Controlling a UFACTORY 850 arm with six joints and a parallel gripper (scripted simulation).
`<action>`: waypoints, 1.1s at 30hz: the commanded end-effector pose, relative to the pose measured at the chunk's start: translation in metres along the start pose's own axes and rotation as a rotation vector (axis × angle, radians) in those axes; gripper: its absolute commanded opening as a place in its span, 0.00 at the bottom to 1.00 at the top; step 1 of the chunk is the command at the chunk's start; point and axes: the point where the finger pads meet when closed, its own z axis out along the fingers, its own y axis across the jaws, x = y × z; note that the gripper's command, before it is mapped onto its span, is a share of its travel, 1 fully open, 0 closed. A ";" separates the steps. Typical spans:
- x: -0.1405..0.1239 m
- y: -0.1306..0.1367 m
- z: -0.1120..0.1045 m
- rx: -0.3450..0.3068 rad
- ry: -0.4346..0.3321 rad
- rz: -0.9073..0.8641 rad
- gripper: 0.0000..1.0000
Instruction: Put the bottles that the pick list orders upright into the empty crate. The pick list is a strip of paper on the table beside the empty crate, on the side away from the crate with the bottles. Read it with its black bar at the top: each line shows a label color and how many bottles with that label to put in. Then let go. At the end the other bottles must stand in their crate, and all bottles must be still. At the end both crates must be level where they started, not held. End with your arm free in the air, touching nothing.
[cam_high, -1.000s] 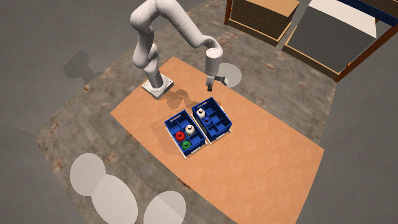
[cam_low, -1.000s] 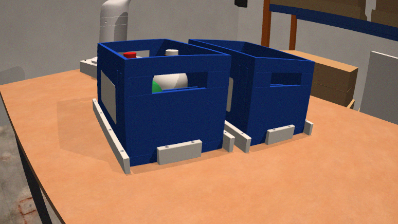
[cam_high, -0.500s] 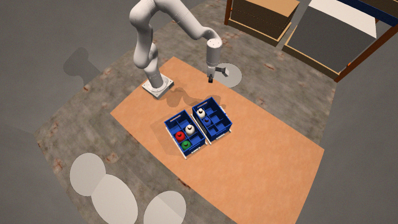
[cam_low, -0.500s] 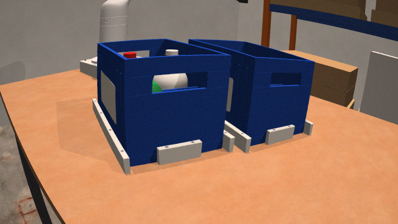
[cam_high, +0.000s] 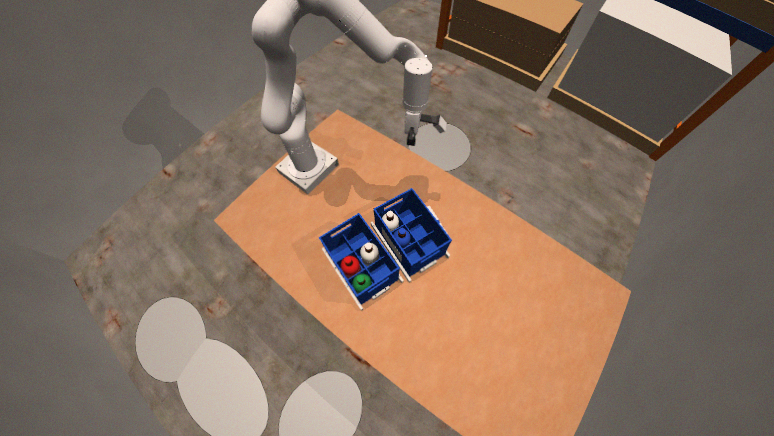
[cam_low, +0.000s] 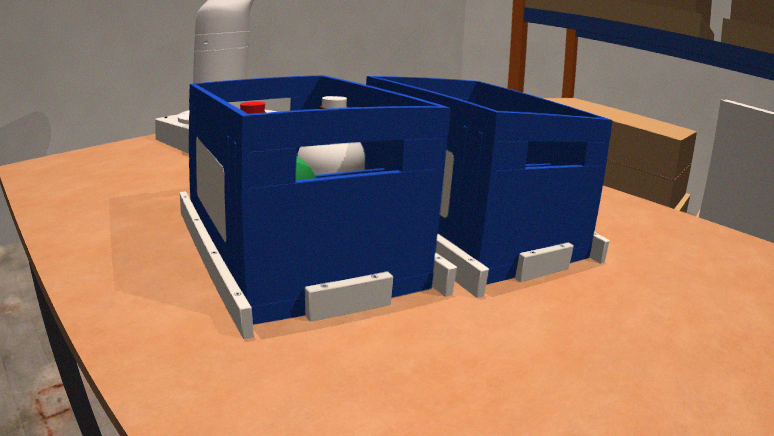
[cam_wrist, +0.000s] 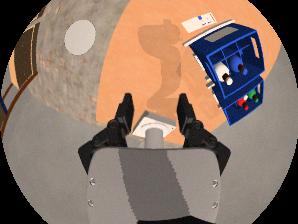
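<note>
Two blue crates stand side by side on the orange table. The left crate (cam_high: 358, 258) holds a red bottle (cam_high: 349, 264), a green bottle (cam_high: 360, 281) and a white bottle (cam_high: 369, 252). The right crate (cam_high: 412, 231) holds a white bottle (cam_high: 390, 219) and a blue bottle (cam_high: 401, 234), both upright. My gripper (cam_high: 411, 141) hangs high above the table's far edge, well away from the crates, open and empty. In the wrist view the gripper (cam_wrist: 153, 103) is empty, and the pick list (cam_wrist: 202, 22) lies beside the right crate; its lines are too small to read.
The arm's base (cam_high: 306, 168) is bolted near the middle of one of the table's short edges. Grey cleats (cam_low: 348, 295) hold both crates in place. Shelving with cardboard boxes (cam_high: 509, 32) stands behind the table. Grey discs (cam_high: 444, 146) lie on the floor.
</note>
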 end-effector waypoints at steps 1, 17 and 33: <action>0.000 -0.021 -0.008 -0.001 0.002 0.000 0.65; -0.004 -0.088 -0.029 0.000 0.002 0.000 0.65; -0.006 -0.121 -0.039 0.000 0.002 0.000 0.65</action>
